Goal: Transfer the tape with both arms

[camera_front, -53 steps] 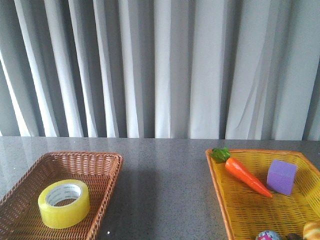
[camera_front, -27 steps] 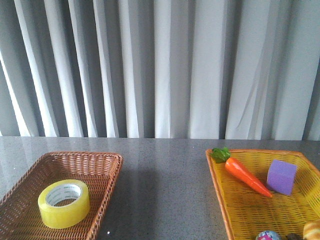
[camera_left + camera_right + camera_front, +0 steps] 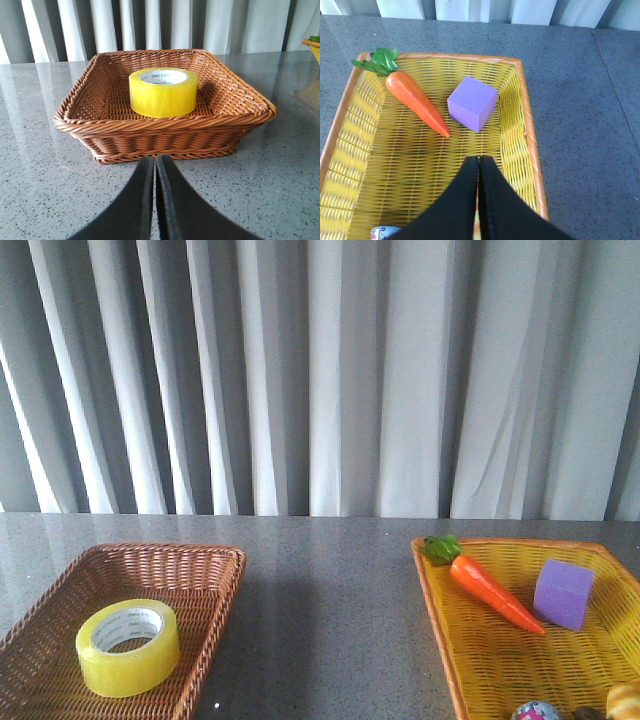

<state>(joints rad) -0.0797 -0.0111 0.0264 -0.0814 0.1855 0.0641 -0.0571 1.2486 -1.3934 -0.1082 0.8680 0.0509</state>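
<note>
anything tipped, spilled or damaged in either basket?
Nothing stands out. The tape lies flat in the brown basket; the carrot and purple cube rest in the yellow basket, apart. No spills or visible damage.

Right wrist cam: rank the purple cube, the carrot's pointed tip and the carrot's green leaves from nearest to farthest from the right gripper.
Seen from the right gripper, shut above the yellow basket:
1. Carrot's pointed tip, just ahead of the fingertips. The purple cube is almost as close, so this is a narrow call.
2. Purple cube, beside the carrot.
3. Green leaves, at the basket's far corner, clearly farthest.
</note>
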